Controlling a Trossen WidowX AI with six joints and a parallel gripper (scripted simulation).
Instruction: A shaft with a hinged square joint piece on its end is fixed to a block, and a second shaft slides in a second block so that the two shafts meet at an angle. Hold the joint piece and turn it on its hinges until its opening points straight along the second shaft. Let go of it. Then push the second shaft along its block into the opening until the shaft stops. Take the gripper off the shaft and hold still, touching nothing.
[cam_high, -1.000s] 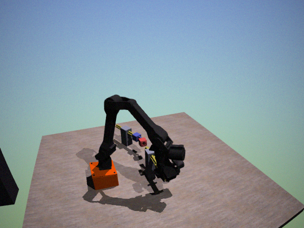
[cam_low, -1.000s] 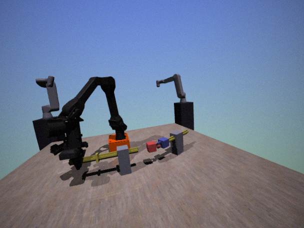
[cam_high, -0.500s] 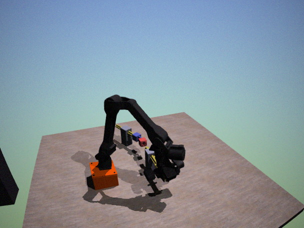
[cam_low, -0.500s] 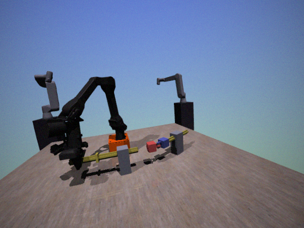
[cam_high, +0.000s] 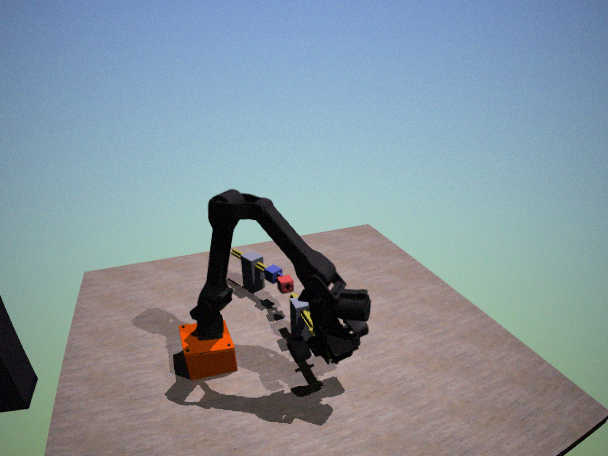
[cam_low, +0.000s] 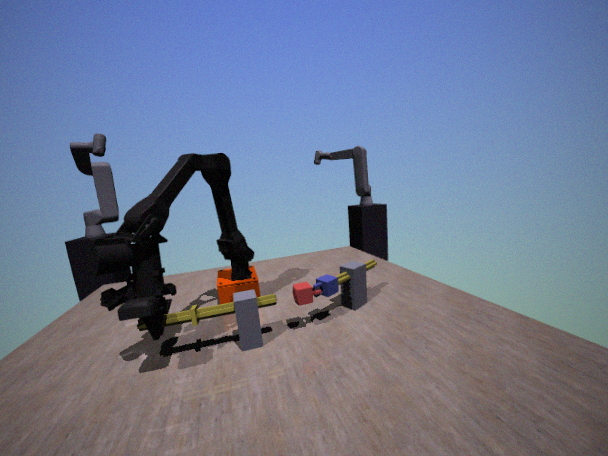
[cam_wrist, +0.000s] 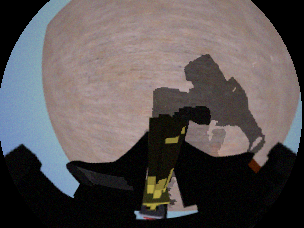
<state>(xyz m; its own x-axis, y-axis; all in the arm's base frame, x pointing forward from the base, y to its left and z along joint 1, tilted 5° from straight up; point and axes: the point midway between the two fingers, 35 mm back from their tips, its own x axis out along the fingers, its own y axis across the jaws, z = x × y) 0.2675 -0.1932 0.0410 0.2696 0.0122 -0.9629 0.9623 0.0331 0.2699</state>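
The red joint piece (cam_high: 285, 284) (cam_low: 303, 293) hangs on its hinge from the blue piece (cam_high: 273, 273) (cam_low: 327, 285) on the fixed shaft's end. A dark opening shows on the red piece in the top view. The second shaft (cam_low: 215, 311) (cam_wrist: 165, 150) is yellow with a collar and passes through the near grey block (cam_high: 299, 325) (cam_low: 248, 322). Its front end stands apart from the red piece, with a gap between. My gripper (cam_low: 156, 322) is shut on the second shaft near its rear end, behind the collar. The fingertips are dark and partly hidden in the top view.
The far grey block (cam_high: 253, 272) (cam_low: 354, 285) bears the fixed shaft. The orange arm base (cam_high: 210, 357) (cam_low: 238, 290) stands beside the shafts. Two grey arms (cam_low: 105, 192) (cam_low: 360, 172) on dark pedestals stand beyond the table (cam_high: 450, 380).
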